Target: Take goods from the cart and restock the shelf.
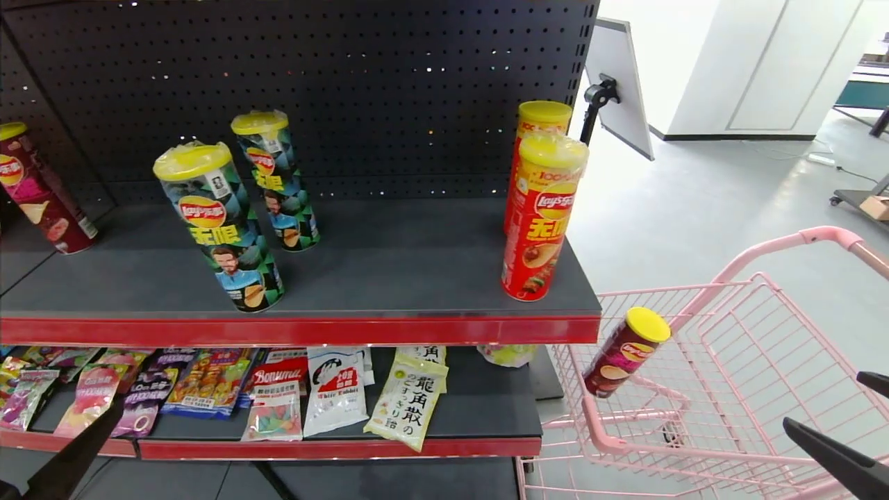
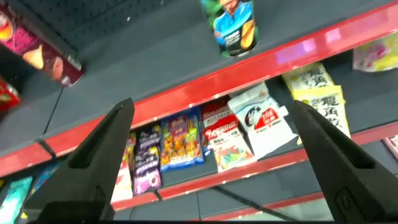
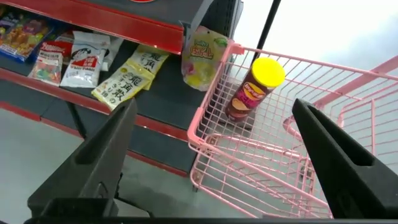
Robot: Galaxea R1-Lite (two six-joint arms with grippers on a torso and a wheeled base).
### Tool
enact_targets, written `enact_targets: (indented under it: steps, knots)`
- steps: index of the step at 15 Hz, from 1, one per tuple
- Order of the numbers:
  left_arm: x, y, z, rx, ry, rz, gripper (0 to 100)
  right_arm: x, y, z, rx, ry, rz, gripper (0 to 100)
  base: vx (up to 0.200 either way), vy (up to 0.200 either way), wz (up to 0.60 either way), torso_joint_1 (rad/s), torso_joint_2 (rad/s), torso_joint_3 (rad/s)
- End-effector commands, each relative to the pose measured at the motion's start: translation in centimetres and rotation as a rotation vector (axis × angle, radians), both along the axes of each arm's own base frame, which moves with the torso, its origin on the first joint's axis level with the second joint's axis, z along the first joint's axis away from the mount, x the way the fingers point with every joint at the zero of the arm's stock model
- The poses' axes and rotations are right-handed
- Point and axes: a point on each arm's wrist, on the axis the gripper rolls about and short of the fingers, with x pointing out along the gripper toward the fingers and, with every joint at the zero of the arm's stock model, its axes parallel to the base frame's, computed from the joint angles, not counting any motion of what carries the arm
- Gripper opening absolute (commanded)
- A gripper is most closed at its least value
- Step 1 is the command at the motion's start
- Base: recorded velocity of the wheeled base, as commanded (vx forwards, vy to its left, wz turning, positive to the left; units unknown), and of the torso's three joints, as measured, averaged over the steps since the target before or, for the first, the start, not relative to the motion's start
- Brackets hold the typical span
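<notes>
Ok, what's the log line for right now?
left gripper: open, facing lower shelf | right gripper: open, facing cart | maroon can: leaning in cart, untouched

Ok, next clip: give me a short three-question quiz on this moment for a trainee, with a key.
1. True or false: the right gripper holds a can.
2. How many cans are in the pink cart? A) none B) one C) three
3. Fill in: the two red cans stand at the robot's ______ end of the upper shelf.
Key: 1 false, it is open and empty. 2 B, one maroon can with a yellow lid. 3 right.
</notes>
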Motion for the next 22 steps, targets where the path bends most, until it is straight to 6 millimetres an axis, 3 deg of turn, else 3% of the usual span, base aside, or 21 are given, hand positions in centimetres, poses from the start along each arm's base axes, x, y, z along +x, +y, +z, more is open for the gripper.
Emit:
enact_targets:
  steps: [1, 3, 11, 15, 22]
  knots:
    - [0.0, 0.0, -0.1, 0.001, 0.005, 0.000, 100, 0.2, 0.1, -0.1, -0.003, 0.014, 0.000, 100, 0.000, 0.000, -0.60, -0.007, 0.00, -0.002]
    - [0.0, 0.0, -0.1, 0.001, 0.005, 0.000, 100, 0.3, 0.0, -0.1, -0.004, 0.016, -0.005, 100, 0.000, 0.000, -0.60, 0.012, 0.01, -0.005]
    - [-0.5, 0.1, -0.6, 0.000, -0.001, -0.003, 100, 2.0, -0.4, 0.3, -0.012, 0.055, -0.105, 100, 0.000, 0.000, 0.00, 0.000, 0.00, 0.000]
    - [-2.0, 0.2, -1.8, -0.016, -0.034, -0.024, 100, 2.2, -0.3, 0.1, -0.017, 0.074, -0.099, 100, 0.000, 0.000, 0.00, -0.127, 0.33, 0.188]
    - [-2.4, 0.2, -2.1, -0.022, -0.044, -0.028, 100, 4.5, 0.3, 0.3, -0.023, 0.092, -0.072, 100, 0.000, 0.000, 0.00, -0.172, 0.44, 0.266]
